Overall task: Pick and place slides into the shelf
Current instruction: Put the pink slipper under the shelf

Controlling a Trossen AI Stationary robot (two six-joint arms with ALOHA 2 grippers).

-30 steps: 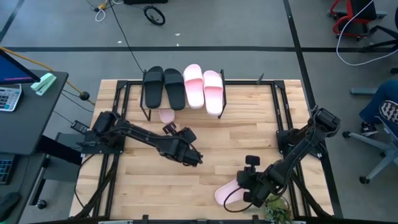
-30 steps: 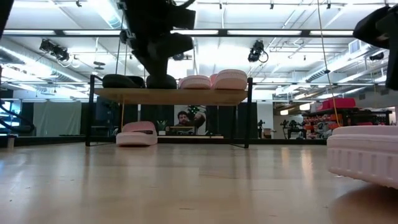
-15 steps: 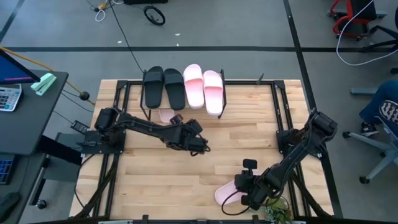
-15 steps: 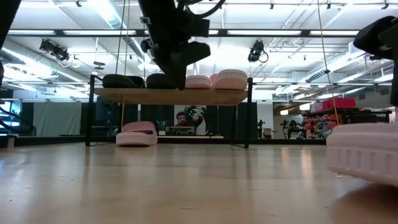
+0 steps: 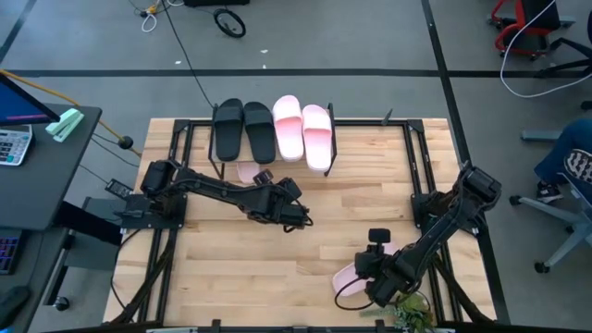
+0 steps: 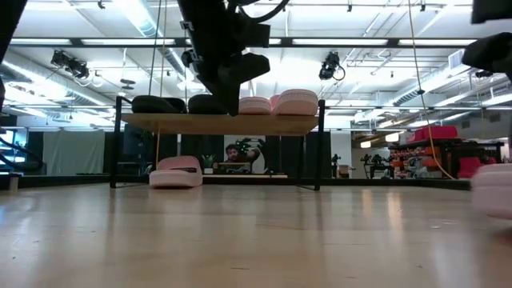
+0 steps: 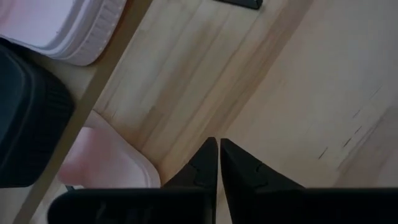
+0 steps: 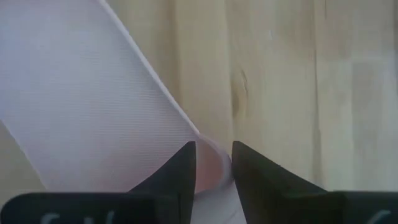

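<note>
High view: the shelf (image 5: 274,159) is seen at the far side of the table (image 5: 351,213). Two black slides (image 5: 243,129) and two pale pink slides (image 5: 302,132) are laid side by side on its top board. A fifth slide (image 5: 248,172), pink, is partly seen under the shelf's near edge. The left claw (image 5: 298,220) is held over bare table near the middle, with nothing in it. The right claw (image 5: 370,289) is placed at the table's near edge on the last pink slide (image 5: 350,276).

Low view: the shelf (image 6: 220,124) is seen across the table with the four slides on top and one pink slide (image 6: 177,171) on the table beneath, at its left end. The left arm is seen hanging in front of the shelf.

Left wrist view: the left claw (image 7: 219,158) is shown with its fingers almost pressed together, only a thin slit between them, nothing pinched.

Right wrist view: the right claw (image 8: 214,163) is shown pinching the strap edge of the pink slide (image 8: 87,106).
</note>
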